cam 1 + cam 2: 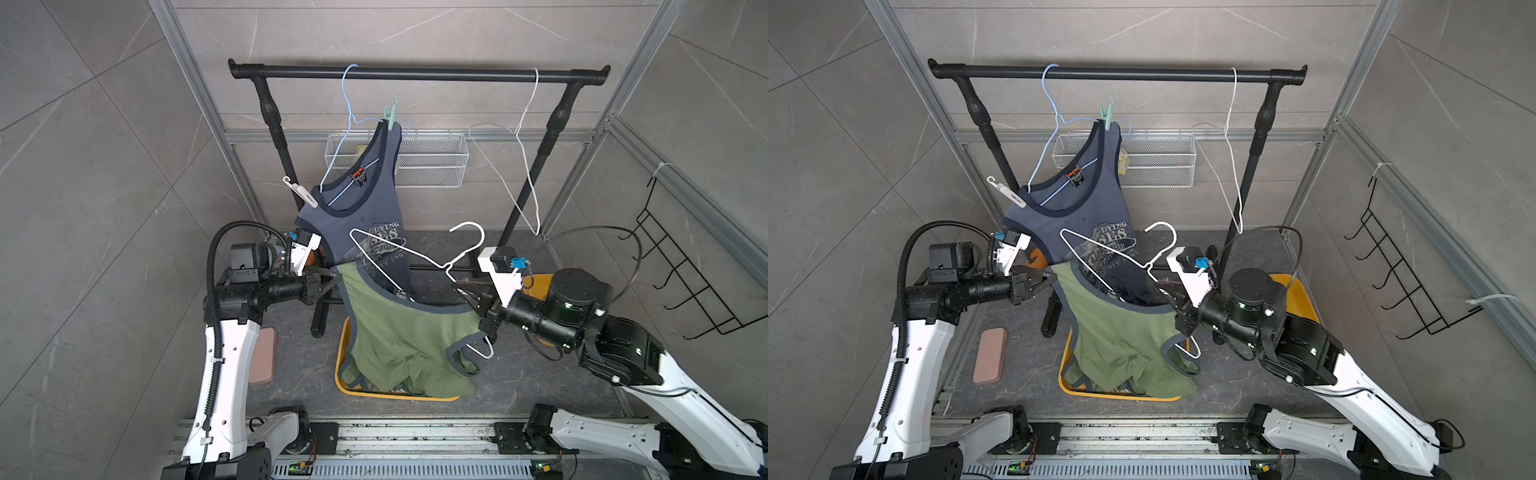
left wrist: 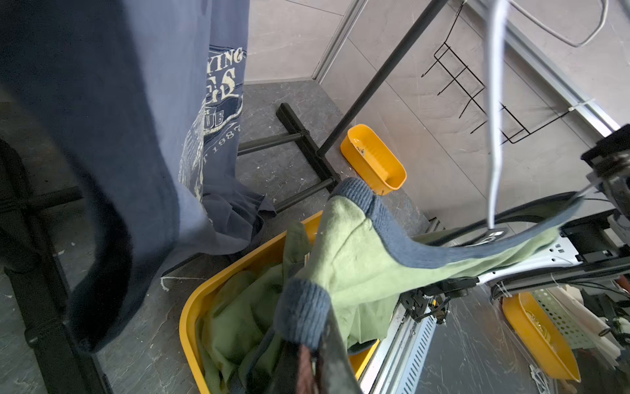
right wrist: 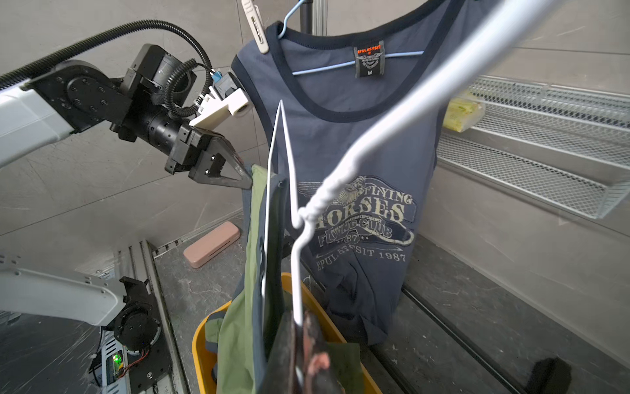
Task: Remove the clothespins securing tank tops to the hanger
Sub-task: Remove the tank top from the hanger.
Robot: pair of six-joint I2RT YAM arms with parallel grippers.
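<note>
Mint pin points straight up off the navy top's high strap, and the white pin angles up-left off the low one. Left end effector is clamped on the olive top, right end effector on the white hanger.

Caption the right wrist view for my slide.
Right gripper grips white hanger carrying olive tank top over yellow bin; navy tank top hangs pinned behind.

Down on the dark grey marbled floor sits a big yellow plastic tub dead centre, a pink rounded rectangular block lies off to its left, and a smaller yellow plastic tub stands just beside the right foot of the black metal clothes rack.
</note>
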